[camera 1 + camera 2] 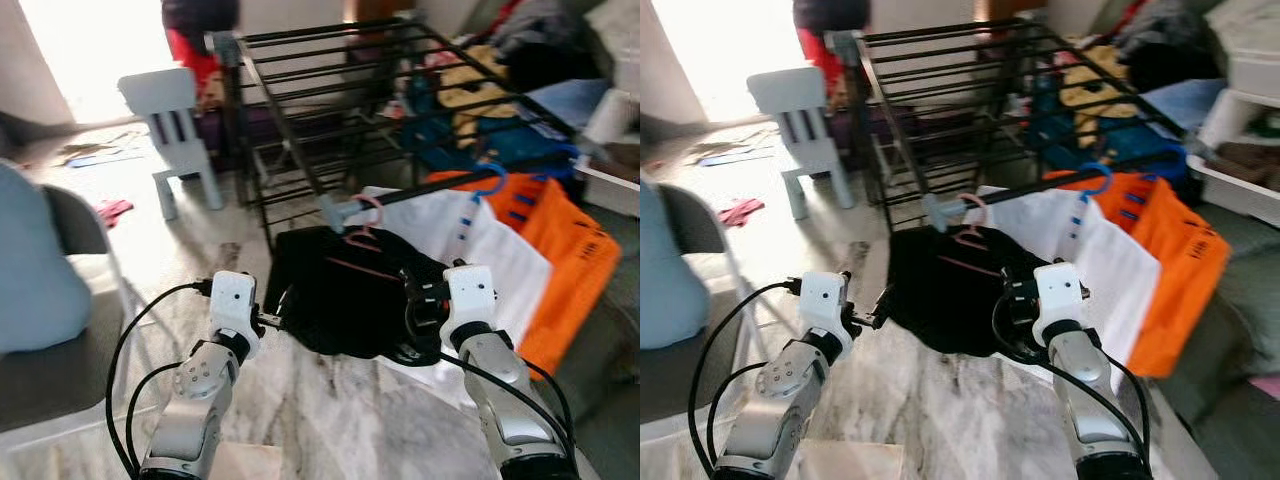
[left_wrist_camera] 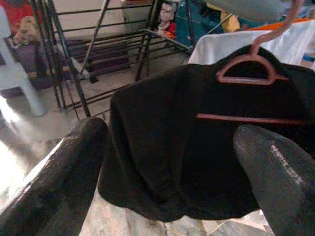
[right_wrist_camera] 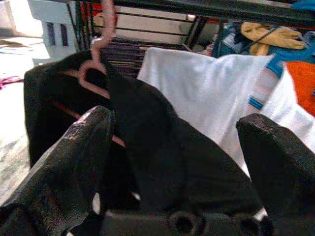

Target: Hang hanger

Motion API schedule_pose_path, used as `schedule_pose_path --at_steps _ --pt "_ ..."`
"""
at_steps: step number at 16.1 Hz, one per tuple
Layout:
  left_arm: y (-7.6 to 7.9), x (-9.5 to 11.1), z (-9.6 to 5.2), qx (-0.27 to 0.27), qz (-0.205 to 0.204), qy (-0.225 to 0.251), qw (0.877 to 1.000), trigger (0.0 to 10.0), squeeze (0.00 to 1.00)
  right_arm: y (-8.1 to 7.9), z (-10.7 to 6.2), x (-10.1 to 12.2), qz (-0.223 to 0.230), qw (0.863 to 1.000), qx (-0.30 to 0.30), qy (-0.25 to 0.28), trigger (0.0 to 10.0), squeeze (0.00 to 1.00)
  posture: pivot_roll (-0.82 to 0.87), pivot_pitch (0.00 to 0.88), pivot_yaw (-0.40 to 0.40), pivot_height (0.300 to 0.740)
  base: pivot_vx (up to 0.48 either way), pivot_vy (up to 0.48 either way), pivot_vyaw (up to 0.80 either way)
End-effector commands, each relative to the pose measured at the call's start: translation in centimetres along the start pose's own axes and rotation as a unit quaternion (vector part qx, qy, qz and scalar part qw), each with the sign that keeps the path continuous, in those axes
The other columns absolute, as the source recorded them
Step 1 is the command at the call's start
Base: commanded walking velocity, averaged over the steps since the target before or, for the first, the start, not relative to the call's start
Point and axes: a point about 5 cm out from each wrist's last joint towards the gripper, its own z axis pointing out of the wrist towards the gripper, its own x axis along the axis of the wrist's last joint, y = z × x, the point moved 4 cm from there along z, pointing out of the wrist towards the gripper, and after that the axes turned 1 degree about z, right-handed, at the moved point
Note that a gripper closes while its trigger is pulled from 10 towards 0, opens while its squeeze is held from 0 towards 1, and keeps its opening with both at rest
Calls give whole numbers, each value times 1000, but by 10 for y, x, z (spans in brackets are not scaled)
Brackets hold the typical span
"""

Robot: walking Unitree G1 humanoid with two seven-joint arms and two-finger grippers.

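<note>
Head stereo pair looks fwd & down from above both arms, facing the black drying rack [image 1: 330, 110]; right eye sits slightly to the side, so rack appears shifted left vs left eye. Both share rack, white chair [image 1: 800, 120] left of rack, marble floor [image 1: 330, 410].

Left wrist cam looks along its fingers [image 2: 54, 172], close to the black garment [image 2: 187, 147] on pink hanger [image 2: 246, 73], rack behind.

Right wrist cam faces the same garment, v. near, rack rail above.
</note>
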Motion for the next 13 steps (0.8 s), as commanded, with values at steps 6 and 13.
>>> schedule_pose_path --at_steps 6,13 --pt "3 4 4 -4 11 -9 1000 10000 0 11 6 3 -73 996 41 -18 10000 0 -155 0 55 740 0 0 0" --pt "19 -7 2 -60 20 -50 997 10000 0 44 21 -10 -189 958 186 -111 10000 0 -136 0 65 740 0 0 0"
